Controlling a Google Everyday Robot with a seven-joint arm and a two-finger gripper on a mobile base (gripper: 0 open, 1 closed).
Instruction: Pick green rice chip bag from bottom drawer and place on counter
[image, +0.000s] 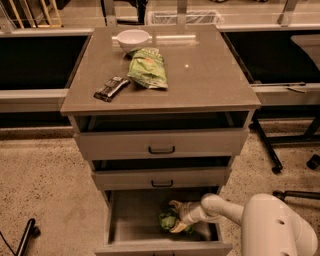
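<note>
Fingers (176, 228) spread astride green rice chip bag (167, 219) (drawer (134, 220)).

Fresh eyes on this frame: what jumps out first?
The white arm reaches from the lower right into the open bottom drawer, with its gripper at the green rice chip bag near the drawer's middle. On the counter above, a paler green bag, a dark bar and a white bowl sit on the left half.
</note>
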